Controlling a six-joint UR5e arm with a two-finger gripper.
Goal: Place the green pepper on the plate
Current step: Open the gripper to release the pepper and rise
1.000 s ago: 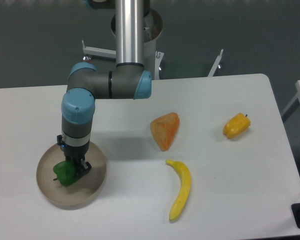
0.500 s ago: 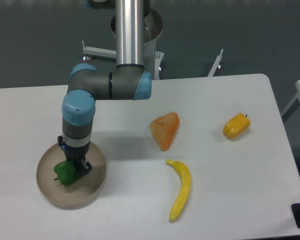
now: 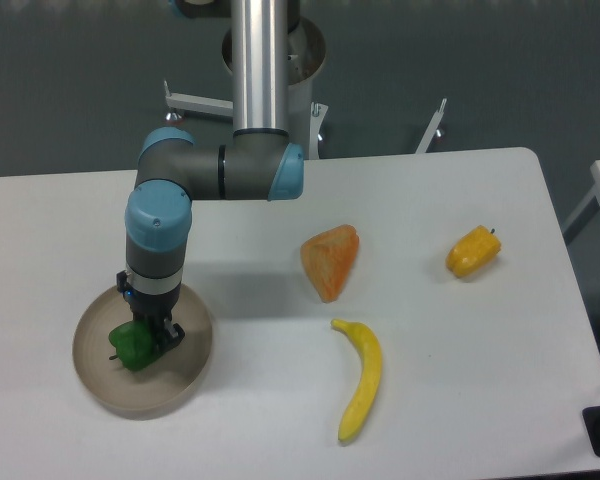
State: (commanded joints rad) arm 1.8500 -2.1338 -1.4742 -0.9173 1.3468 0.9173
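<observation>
My fingers (image 3: 150, 337) point straight down over the plate (image 3: 185, 375), pinching the green pepper (image 3: 133, 346). The pepper sits against their left side as the camera sees it, its dark stem pointing toward the plate's left rim. Whether it rests on the dish floor or hangs just above, I cannot tell. The plate lies near the table's (image 3: 280, 430) front left corner. To the right, well apart: an orange wedge-shaped piece (image 3: 331, 260), a banana (image 3: 360, 379) just in front of it, and a yellow-orange pepper (image 3: 473, 251) toward the far right edge.
</observation>
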